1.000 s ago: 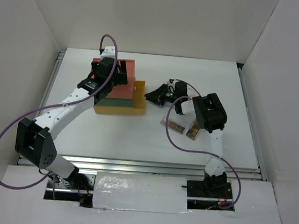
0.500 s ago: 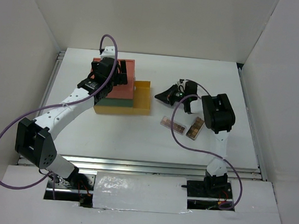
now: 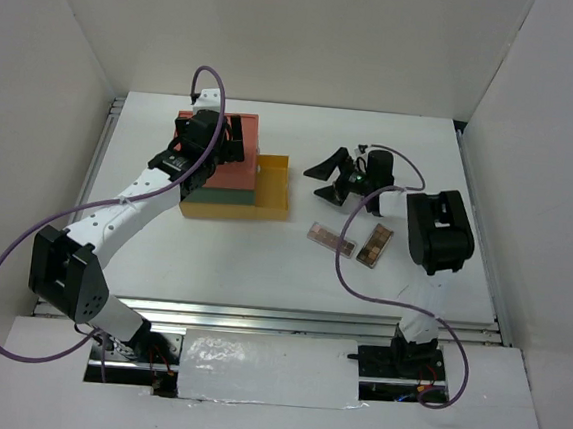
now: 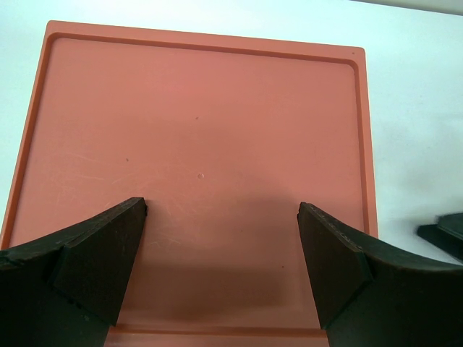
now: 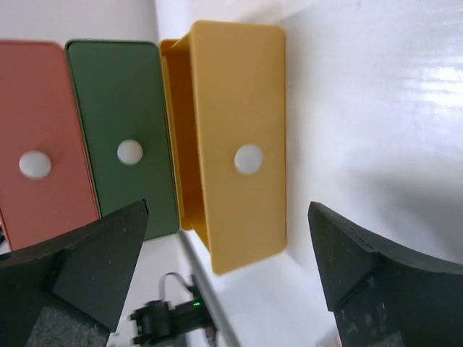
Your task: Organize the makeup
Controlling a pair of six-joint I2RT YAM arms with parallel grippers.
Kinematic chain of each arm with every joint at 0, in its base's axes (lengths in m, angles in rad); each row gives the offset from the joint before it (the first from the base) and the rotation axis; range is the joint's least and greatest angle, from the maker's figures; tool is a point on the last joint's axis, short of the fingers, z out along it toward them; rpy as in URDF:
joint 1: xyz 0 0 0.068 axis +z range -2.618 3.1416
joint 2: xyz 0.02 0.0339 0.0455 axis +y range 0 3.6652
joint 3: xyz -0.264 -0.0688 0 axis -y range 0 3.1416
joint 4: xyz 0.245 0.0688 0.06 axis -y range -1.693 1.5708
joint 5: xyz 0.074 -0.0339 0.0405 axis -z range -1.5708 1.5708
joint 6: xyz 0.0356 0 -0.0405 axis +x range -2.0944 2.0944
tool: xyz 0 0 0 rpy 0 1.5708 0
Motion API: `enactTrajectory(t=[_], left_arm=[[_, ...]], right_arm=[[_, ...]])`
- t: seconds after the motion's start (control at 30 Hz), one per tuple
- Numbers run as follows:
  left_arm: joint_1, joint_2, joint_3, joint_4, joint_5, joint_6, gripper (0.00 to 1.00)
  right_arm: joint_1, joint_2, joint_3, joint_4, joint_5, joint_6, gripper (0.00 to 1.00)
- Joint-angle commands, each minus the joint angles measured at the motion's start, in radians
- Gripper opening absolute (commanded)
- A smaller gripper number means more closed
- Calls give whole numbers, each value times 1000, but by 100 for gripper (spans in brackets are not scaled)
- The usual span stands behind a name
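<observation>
Two eyeshadow palettes (image 3: 331,240) (image 3: 373,245); one drawer box (image 3: 238,175); three drawers (image 5: 123,108): orange, green, yellow.

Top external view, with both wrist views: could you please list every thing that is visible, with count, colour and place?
drawer box: one, orange over green over yellow, rear left of table.
yellow drawer: one, pulled out to the box's right.
eyeshadow palettes: two, brownish, side by side right of centre.
table: one, white.
cables: two, purple, one along each arm.
shiny sheet: one, silver, between the arm bases.
left arm: white and black, jaws open above the box's orange top.
right arm: white and black, jaws open, empty, facing the yellow drawer.
</observation>
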Motion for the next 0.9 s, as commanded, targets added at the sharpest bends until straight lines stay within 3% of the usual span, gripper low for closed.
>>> enactTrajectory(t=[0.0,0.13,0.27,0.37,0.47,0.53,0.6,0.7,0.87], left_arm=[[-10,-10,-9,-58,36,-12,99],[-31,-27,32,-88,30,2,99],[-69,-53,77,-134,-8,11,99],[-89,-62,126,-209,-38,-11,99],[-100,-62,219,-320,-56,-42,99],[-100,-79,238,-400,-9,-73,99],[-102,-126,217,-423,43,-96,99],[-116,-201,149,-446,106,-168,99],[-139,-338,51,-510,110,-239,99]], right_arm=[[11,-218,-40,-194,151,-199,100],[25,-425,-85,-474,378,-401,100],[33,-672,-122,-720,659,-477,100],[33,-744,-121,-855,693,-605,100],[73,-760,-107,-935,652,-742,100],[108,-758,-103,-963,714,-782,100],[146,-764,-105,-963,799,-765,100],[153,-778,-122,-931,795,-783,100],[254,-633,-49,-1026,822,-920,100]])
